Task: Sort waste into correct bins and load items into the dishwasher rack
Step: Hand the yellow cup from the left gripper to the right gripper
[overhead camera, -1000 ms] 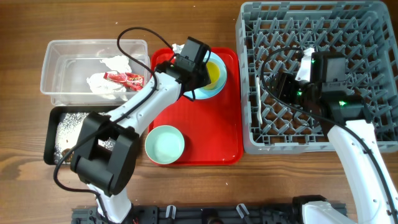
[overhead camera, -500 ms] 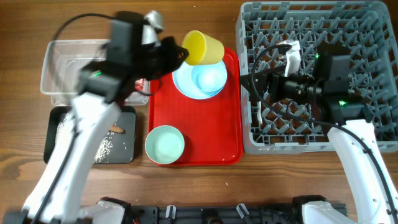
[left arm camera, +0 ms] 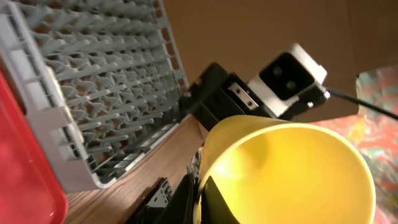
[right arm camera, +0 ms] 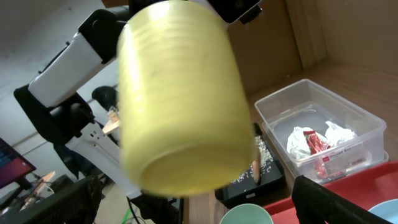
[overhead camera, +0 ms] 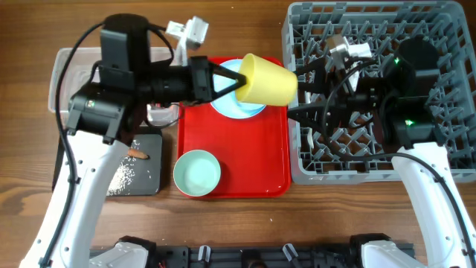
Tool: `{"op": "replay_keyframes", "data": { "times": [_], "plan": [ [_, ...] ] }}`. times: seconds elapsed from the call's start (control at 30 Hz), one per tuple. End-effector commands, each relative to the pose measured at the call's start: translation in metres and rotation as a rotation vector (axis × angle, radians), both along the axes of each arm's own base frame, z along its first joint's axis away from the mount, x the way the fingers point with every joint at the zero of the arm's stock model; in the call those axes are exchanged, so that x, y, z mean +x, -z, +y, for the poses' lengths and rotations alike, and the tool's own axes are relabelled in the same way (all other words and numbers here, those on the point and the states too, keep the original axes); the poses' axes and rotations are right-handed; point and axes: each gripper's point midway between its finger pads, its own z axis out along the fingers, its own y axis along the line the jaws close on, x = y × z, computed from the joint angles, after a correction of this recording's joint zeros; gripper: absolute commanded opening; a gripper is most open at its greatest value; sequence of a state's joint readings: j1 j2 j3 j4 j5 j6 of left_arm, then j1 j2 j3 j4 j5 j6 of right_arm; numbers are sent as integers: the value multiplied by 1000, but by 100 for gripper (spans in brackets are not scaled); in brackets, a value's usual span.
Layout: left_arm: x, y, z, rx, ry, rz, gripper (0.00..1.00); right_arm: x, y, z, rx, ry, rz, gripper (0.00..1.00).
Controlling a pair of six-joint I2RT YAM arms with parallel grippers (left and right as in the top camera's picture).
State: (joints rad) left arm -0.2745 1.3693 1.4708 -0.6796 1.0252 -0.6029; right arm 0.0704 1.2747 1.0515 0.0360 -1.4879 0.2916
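My left gripper is shut on the rim of the small yellow cup and holds it high over the red tray's far right corner, beside the grey dishwasher rack. In the left wrist view one finger is inside the cup and one outside. My right gripper is open and empty at the rack's left edge, facing the cup. The pale blue plate and bowl sit partly hidden under the cup. The mint-green bowl is on the tray. The spoon is in the rack, near its left edge.
The flat red tray lies in the middle. The clear tub holds napkins and the red wrapper. The black tray holds rice grains and the sausage scrap. My left arm covers most of the tub from overhead.
My left gripper lifted the yellow cup off the plate and carried it up. My right gripper swung left to the rack's left edge and faces the cup.
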Motion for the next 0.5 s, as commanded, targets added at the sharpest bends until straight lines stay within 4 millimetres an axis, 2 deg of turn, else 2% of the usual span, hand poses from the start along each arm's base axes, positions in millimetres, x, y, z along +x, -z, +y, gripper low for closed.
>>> {"op": "replay_keyframes", "data": {
  "times": [0.0, 0.13, 0.23, 0.27, 0.33, 0.43, 0.47],
  "plan": [
    [-10, -4, -11, -14, 60, -35, 4, 1, -11, 1, 8, -3, 12, 100],
    [-13, -4, -14, -14, 72, -35, 4, 3, -27, 4, 25, 11, -10, 99],
    [-12, -4, -14, -14, 72, -36, 4, 1, -26, 12, 26, -1, -6, 96],
    [-12, -4, -14, -14, 72, -36, 4, 0, -26, 13, 26, -4, -8, 93],
    [-11, -6, -15, -19, 72, -50, 4, 1, -26, 15, 27, 2, -5, 76],
    [-8, -7, -15, -16, 62, -65, 4, 1, -26, 15, 27, 2, -4, 72],
    [-7, -7, -14, -13, 56, -66, 4, 2, -26, 15, 28, 6, -9, 66]
  ]
}}
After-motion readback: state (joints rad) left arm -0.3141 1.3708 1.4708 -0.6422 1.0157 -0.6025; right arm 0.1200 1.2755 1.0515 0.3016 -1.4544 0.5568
